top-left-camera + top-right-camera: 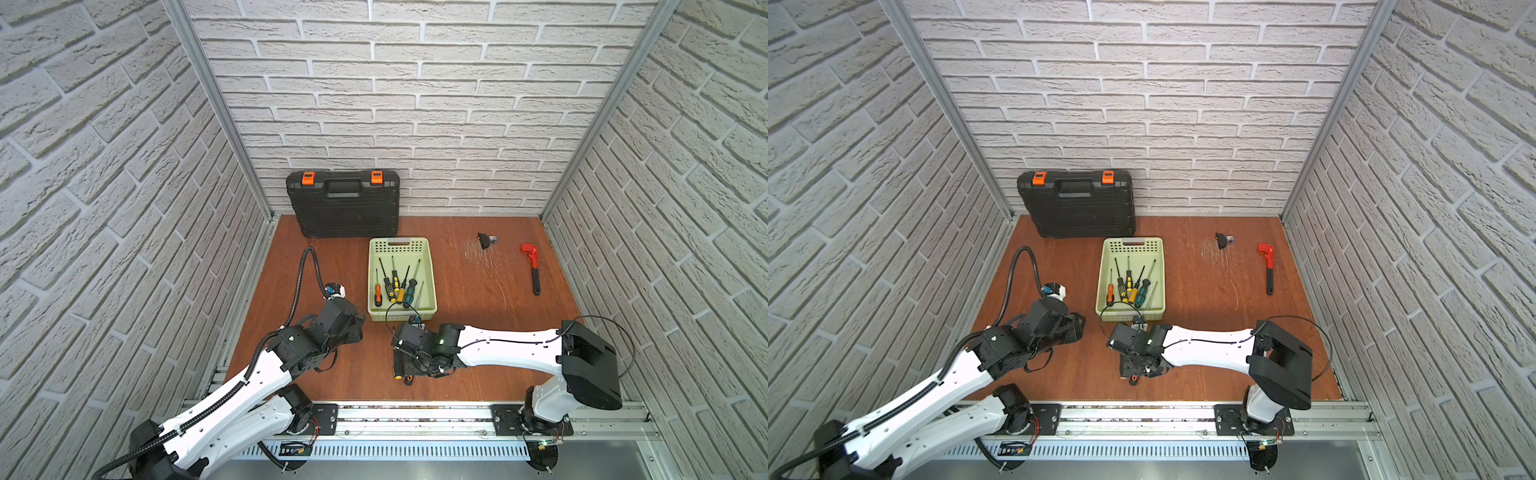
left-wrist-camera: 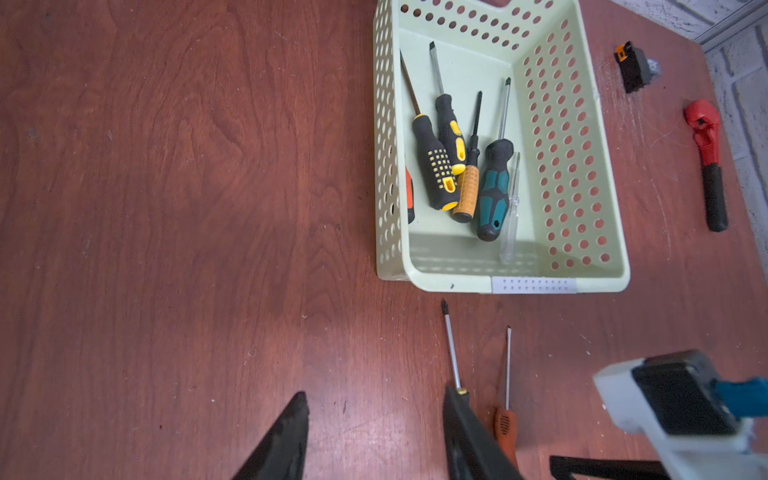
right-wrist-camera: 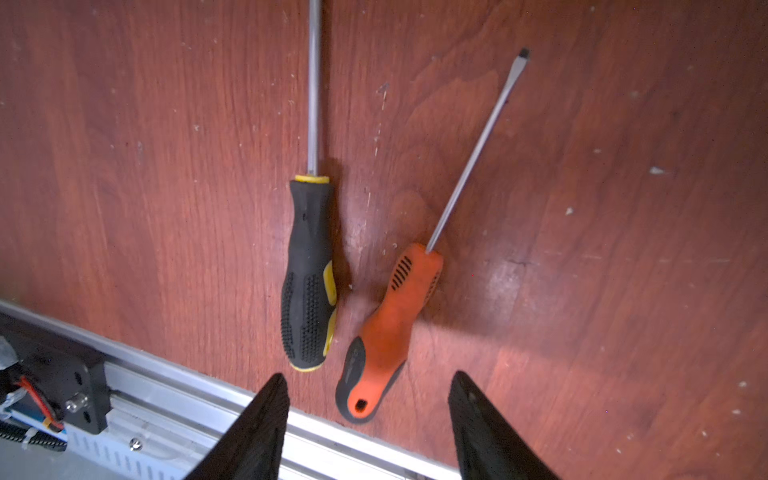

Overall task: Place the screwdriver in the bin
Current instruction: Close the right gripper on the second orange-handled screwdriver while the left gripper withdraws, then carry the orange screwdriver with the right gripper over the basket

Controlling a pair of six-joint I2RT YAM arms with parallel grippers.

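While the left gripper and right gripper stand partly open, empty, the orange screwdriver lies lower centre in both top views, handle under the right fingers' gap.

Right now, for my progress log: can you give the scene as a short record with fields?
Bin: pale green perforated plastic basket, six screwdrivers inside
On wooden table: black-and-yellow-handled screwdriver; orange-and-black-handled screwdriver, lying side by side
Right gripper: open, empty, over the orange handle
Left gripper: open, empty
Elsewhere: red pipe wrench, black tool case
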